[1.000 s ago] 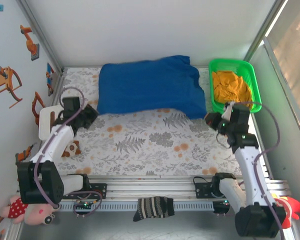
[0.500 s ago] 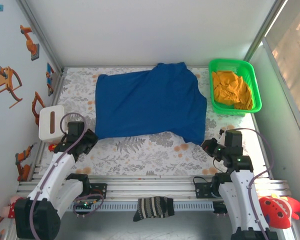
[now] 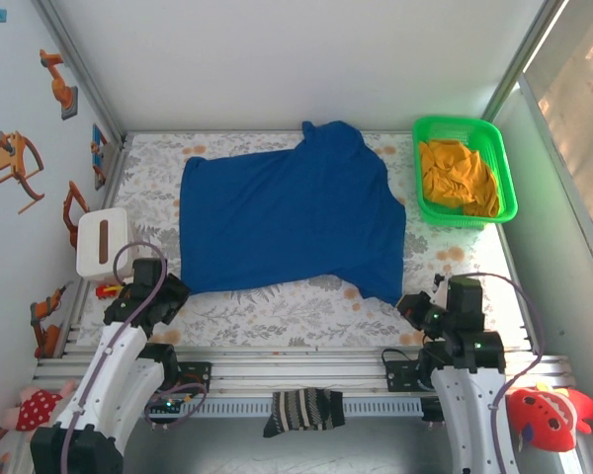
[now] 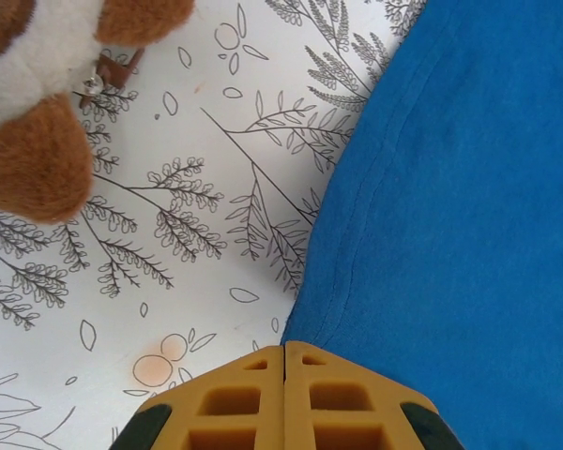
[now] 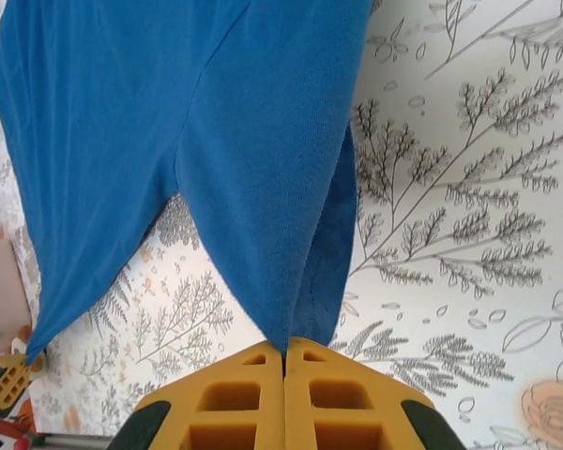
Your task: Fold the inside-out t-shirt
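Observation:
The inside-out t-shirt [image 3: 292, 222] is royal blue and lies spread across the flower-print table, with one sleeve pointing to the far side. My left gripper [image 3: 177, 290] is at its near left corner. In the left wrist view the yellow fingers [image 4: 235, 398] are pressed together, and the left gripper [image 4: 284, 348] pinches the hem corner of the t-shirt [image 4: 450, 187]. My right gripper [image 3: 404, 300] holds the near right corner. The right wrist view shows the right gripper [image 5: 284, 350] shut on a folded point of the t-shirt [image 5: 169, 112].
A green basket [image 3: 453, 122] holding orange-yellow cloth [image 3: 460, 173] stands at the far right. A white box [image 3: 101, 242] sits at the left edge. A striped sock [image 3: 303, 410] lies on the front rail. A brown-and-white plush toy [image 4: 38, 141] lies near my left gripper.
Both grippers have pulled back toward the near edge, dragging the t-shirt with them. It has gone from a wide spread at the far side to one that reaches nearer the front.

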{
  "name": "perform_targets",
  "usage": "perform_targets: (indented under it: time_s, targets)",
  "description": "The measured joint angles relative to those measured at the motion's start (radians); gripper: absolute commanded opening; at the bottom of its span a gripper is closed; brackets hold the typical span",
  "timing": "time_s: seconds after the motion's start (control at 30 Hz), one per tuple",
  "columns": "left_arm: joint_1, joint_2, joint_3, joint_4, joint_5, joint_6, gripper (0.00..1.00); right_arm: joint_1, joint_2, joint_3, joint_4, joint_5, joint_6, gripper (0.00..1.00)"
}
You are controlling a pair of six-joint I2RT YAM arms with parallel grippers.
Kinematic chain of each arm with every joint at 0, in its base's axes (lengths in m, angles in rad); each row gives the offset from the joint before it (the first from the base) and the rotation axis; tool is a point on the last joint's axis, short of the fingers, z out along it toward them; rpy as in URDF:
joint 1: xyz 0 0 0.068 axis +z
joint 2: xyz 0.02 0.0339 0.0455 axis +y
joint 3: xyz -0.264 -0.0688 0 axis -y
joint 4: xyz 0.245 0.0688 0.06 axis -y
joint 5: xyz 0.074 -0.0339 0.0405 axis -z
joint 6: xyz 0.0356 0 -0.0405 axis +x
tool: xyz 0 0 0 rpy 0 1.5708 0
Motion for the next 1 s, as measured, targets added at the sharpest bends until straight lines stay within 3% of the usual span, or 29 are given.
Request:
perform_targets:
  time_s: [0.43,1.0]
  targets:
    - [0.114,0.142,0.117,-0.005,0.004,0.095,0.00,0.002,0.002,0.078,-0.081,-0.027,0.008,0.00]
    - [0.175,0.092,0.164,-0.085,0.018,0.155,0.00,0.003,0.027,0.158,-0.169,-0.063,0.007,0.00]
